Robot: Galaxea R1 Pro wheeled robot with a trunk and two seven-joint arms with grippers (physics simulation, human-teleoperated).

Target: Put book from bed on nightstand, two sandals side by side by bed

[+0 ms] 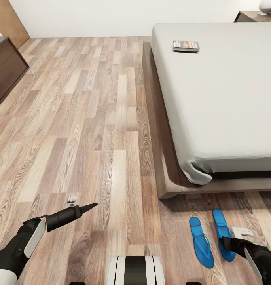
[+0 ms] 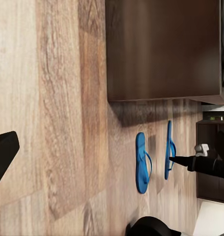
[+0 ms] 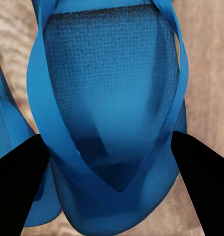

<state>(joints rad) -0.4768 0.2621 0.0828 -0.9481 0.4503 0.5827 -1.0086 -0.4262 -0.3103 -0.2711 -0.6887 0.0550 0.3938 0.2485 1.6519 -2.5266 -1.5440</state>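
2 blue sandals lie on the plank floor of the bedroom at the foot corner of the bed (image 1: pixel 214 99), while the robot works low beside them. At far left, a dark cabinet (image 1: pixel 6 65) stands against the wall. The left claw (image 1: pixel 82 209) hangs above bare floor (image 1: pixel 91 118), well apart from the footwear, its fingers drawn to a narrow point in the head view and gripping nothing; it seems parked there to stay clear of the other arm. Moving right, the left sandal (image 1: pixel 201 242) rests flat, just beside its mate and roughly parallel to it, both pointing toward the dark wooden bed frame (image 1: pixel 159 150). The right sandal (image 1: pixel 222 233) lies under the right claw (image 3: pixel 112 187), whose fingers stand wide on either side of the sole with the straps between them in the right wrist view, not closed on it; that straddle reads as either a grasp being set up or a release just made, and which cannot be told. On the pale mattress, toward its far end, the book (image 1: pixel 186 46) lies flat, not yet moved. At the top right corner, a nightstand (image 1: pixel 250 16) stands by the bed's head with a pale object on it.
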